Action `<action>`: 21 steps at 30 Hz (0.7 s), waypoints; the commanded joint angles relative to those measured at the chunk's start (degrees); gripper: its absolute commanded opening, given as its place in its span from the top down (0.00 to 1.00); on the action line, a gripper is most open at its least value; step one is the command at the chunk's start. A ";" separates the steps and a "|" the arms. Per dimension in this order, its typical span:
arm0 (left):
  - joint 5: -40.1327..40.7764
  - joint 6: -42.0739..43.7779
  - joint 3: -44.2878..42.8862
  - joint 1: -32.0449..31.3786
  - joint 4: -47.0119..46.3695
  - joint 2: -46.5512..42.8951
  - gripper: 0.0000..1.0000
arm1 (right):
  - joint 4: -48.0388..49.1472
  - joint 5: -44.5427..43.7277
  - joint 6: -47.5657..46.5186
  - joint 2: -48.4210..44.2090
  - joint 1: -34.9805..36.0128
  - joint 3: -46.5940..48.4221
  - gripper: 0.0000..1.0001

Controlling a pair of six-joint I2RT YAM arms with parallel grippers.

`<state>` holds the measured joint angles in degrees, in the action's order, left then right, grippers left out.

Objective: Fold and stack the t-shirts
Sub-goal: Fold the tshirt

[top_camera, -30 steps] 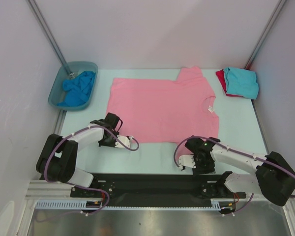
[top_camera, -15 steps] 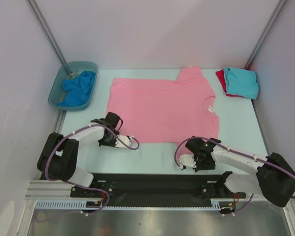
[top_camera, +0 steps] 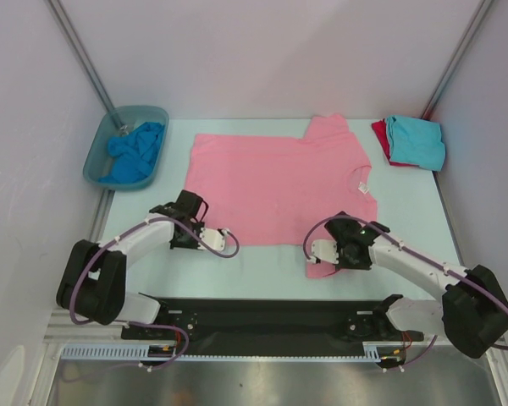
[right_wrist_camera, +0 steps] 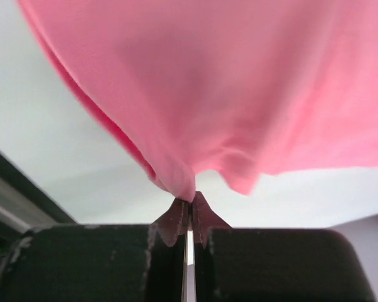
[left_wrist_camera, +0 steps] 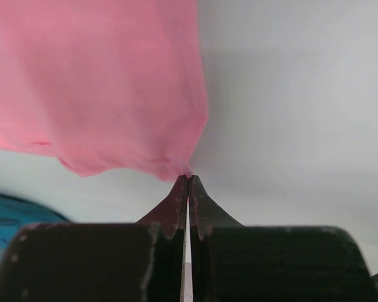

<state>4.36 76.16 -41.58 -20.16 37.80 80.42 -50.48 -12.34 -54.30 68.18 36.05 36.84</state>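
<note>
A large light pink t-shirt [top_camera: 279,182] lies spread flat in the middle of the table, collar to the right. My left gripper [top_camera: 199,222] is shut on its near left corner [left_wrist_camera: 176,167], the cloth pinched at the fingertips [left_wrist_camera: 188,177]. My right gripper [top_camera: 328,258] is shut on the near right edge of the same shirt, and a fold [right_wrist_camera: 183,179] rises from the closed tips [right_wrist_camera: 190,200]. A folded turquoise t-shirt [top_camera: 416,141] lies on a red one [top_camera: 379,134] at the back right. A brighter blue t-shirt [top_camera: 134,152] sits crumpled in the tub.
The translucent grey-blue tub [top_camera: 97,161] stands at the back left against the wall. White walls and metal posts close in the table on three sides. The black base rail [top_camera: 262,317] runs along the near edge.
My right gripper has moved forward onto the pink shirt's near right edge and shut on it. The left arm has shifted slightly, still shut on its corner.
</note>
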 commanded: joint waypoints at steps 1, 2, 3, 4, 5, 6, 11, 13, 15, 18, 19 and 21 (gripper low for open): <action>-2.08 1.53 -0.25 1.00 -0.45 -3.86 1.00 | 0.47 -3.04 -2.56 -1.29 -1.95 3.32 1.00; -1.81 1.71 -0.25 1.18 -0.45 -4.22 1.00 | 0.73 -3.30 -2.82 -1.30 -2.30 3.67 1.00; -1.72 1.80 -0.34 1.35 -0.45 -4.40 1.00 | 0.73 -3.48 -3.09 -1.30 -3.52 4.29 1.00; -1.72 1.89 -0.52 1.62 -0.45 -4.75 1.00 | 0.82 -3.57 -3.79 -1.38 -4.14 4.73 1.00; -1.72 1.97 -0.69 2.05 -0.45 -4.84 1.00 | 1.43 -3.74 -4.05 -1.30 -5.11 4.91 1.00; -1.72 1.89 -0.78 2.32 -0.45 -4.92 1.00 | 1.70 -4.01 -4.40 -1.21 -6.77 5.08 1.00; -1.46 2.33 -1.04 3.64 -0.71 -5.19 1.00 | 5.82 -5.24 -9.23 -1.39 -13.63 4.64 1.00; -1.46 1.89 -1.31 3.99 -1.15 -4.84 1.00 | 6.79 -4.98 -9.85 -0.86 -16.26 5.60 1.00; -1.46 1.36 -1.74 4.08 -1.50 -4.23 1.00 | 7.41 -5.15 -10.21 0.28 -16.89 6.22 1.00; -1.55 0.83 -2.36 4.25 -2.20 -3.52 1.00 | 8.73 -5.15 -10.91 0.64 -17.51 7.28 1.00; -1.55 0.74 -2.54 4.34 -2.55 -3.43 1.00 | 9.25 -5.33 -11.26 0.90 -17.60 7.46 1.00; -1.63 0.48 -2.80 4.52 -3.35 -2.99 0.99 | 9.78 -5.15 -11.70 1.69 -18.03 8.24 1.00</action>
<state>4.12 76.95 -41.85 -16.51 36.32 77.01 -43.22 -16.27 -63.90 69.14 18.79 42.19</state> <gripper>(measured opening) 0.006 0.020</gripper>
